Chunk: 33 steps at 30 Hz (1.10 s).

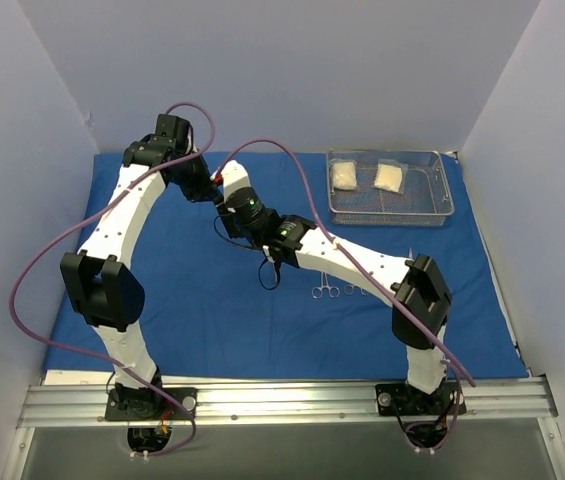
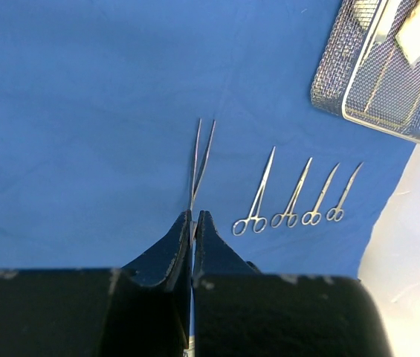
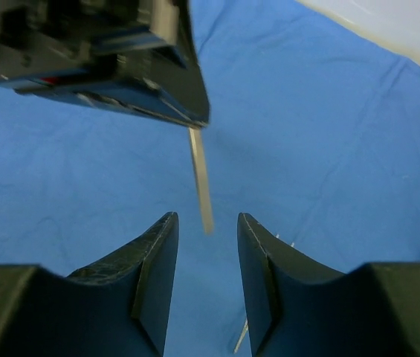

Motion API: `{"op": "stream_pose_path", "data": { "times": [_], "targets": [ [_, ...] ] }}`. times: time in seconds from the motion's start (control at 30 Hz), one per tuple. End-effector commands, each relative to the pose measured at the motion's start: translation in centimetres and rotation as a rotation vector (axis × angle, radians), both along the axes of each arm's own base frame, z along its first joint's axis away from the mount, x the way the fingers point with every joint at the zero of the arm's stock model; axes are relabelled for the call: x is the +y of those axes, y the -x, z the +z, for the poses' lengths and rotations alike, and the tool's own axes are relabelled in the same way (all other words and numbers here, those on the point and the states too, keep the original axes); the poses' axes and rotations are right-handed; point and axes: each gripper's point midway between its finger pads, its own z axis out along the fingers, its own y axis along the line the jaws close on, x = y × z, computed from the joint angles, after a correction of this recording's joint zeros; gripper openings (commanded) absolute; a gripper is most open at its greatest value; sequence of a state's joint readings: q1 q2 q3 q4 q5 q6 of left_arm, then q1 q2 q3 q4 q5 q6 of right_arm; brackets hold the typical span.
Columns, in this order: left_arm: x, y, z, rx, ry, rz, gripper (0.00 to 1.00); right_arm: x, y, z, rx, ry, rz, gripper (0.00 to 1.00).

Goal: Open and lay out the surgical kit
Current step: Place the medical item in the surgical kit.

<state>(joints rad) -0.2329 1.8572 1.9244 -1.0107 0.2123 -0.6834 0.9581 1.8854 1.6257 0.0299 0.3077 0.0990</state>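
The surgical kit's blue cloth (image 1: 212, 300) lies spread flat on the table. Its wire-mesh tray (image 1: 392, 218) sits at the back right with two white gauze packets (image 1: 343, 177) (image 1: 389, 178) in it. Several silver clamps (image 2: 291, 197) lie in a row on the cloth. My left gripper (image 2: 195, 214) is shut on the tweezers (image 2: 198, 160), holding them above the cloth. My right gripper (image 3: 207, 217) is open, and the free end of the tweezers (image 3: 201, 178) hangs just beyond its fingertips without touching them. The two grippers meet over the cloth's back middle (image 1: 217, 182).
White walls close in the left, back and right sides. The tray (image 2: 343, 74) stands near the cloth's right edge, with bare white table (image 2: 410, 245) beyond it. Purple cables loop above both arms. A metal rail (image 1: 292, 400) runs along the near edge.
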Motion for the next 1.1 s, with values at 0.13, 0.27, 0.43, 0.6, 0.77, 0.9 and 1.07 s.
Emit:
{"op": "stream_pose_path", "data": {
  "times": [0.13, 0.27, 0.43, 0.6, 0.77, 0.9, 1.07],
  "targets": [
    [-0.3, 0.2, 0.5, 0.017, 0.031, 0.051, 0.02, 2.3, -0.9, 0.7, -0.055, -0.008, 0.022, 0.34],
    [-0.5, 0.4, 0.4, 0.024, 0.043, 0.045, 0.02, 2.4, -1.4, -0.3, -0.052, 0.024, 0.005, 0.32],
    [-0.8, 0.5, 0.0, 0.037, 0.055, 0.032, 0.02, 2.2, -2.2, -1.0, -0.069, 0.059, -0.025, 0.2],
    [-1.1, 0.7, -0.4, 0.05, 0.07, 0.027, 0.02, 2.2, -2.6, -1.5, -0.074, 0.071, -0.05, 0.0],
    [-1.7, 0.5, -0.3, 0.034, 0.092, -0.013, 0.02, 1.5, -3.2, -1.5, -0.061, 0.05, -0.094, 0.0],
    [-1.9, 0.5, -0.2, 0.019, 0.098, -0.047, 0.23, 0.7, -3.8, -1.7, -0.015, -0.004, -0.105, 0.0],
    [-0.7, -0.6, -0.1, -0.036, 0.029, -0.043, 0.82, -1.3, -4.7, -1.3, 0.044, -0.115, -0.149, 0.0]
  ]
}}
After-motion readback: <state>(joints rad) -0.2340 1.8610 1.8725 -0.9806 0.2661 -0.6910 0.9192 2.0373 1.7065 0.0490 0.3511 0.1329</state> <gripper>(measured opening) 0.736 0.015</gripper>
